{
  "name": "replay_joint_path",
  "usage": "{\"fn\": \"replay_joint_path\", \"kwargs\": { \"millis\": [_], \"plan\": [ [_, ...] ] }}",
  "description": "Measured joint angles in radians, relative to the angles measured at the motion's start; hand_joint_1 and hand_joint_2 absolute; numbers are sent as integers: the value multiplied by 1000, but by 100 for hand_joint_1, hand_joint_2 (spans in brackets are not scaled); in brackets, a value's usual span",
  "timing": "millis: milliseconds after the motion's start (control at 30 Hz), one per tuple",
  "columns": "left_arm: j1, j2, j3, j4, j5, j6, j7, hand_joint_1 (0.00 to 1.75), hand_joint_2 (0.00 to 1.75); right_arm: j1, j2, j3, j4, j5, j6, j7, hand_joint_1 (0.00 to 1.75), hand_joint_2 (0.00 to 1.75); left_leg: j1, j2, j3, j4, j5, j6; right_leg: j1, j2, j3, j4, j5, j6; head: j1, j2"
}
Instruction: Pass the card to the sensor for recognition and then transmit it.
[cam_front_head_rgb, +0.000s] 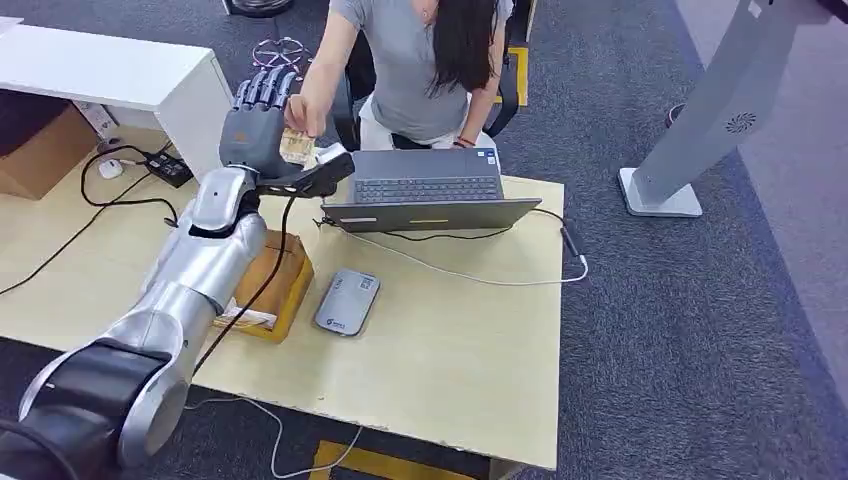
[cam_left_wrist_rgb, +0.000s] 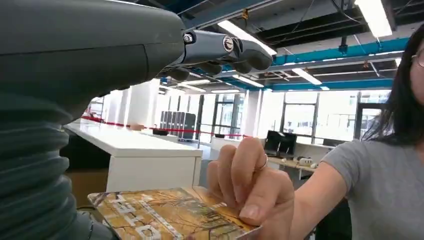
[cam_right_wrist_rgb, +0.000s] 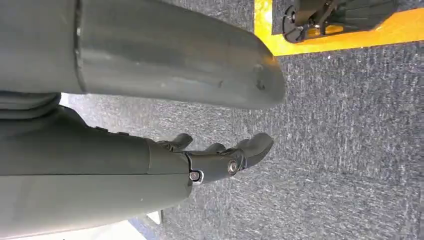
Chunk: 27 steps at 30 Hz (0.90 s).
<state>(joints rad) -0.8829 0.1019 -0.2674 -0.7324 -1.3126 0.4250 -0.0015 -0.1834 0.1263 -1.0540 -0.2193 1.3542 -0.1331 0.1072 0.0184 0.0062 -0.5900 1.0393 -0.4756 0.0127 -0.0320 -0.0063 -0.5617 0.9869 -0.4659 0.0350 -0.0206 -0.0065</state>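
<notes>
Over table's far edge, left hand's fingers above patterned card, person's hand pinching it, writing unreadable

Nothing here can really be read — the card carries gold and brown patterning with pale block shapes that could be characters, too blurred to make out. The grey card reader bears a small blue mark — illegible.

silver arm, black cable, dark grey fingers, visible screws

Head view high over desk, left wrist close behind card, right wrist facing carpet
</notes>
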Motion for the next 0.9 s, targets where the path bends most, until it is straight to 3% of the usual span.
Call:
{"fn": "replay_joint_path", "kwargs": {
  "millis": [433,900],
  "plan": [
    [2,14,0,9,53,35,-48,175,175,2,0,34,0,-1,2,-48,0,0,0,0,0,0,0,0,0,0,0,0,0,0,0,0],
    [9,21,0,9,95,54,-82,175,175,4,-2,51,0,-11,6,-34,0,0,0,0,-1,0,0,0,0,0,0,0,0,0,0,0]
  ]
}}
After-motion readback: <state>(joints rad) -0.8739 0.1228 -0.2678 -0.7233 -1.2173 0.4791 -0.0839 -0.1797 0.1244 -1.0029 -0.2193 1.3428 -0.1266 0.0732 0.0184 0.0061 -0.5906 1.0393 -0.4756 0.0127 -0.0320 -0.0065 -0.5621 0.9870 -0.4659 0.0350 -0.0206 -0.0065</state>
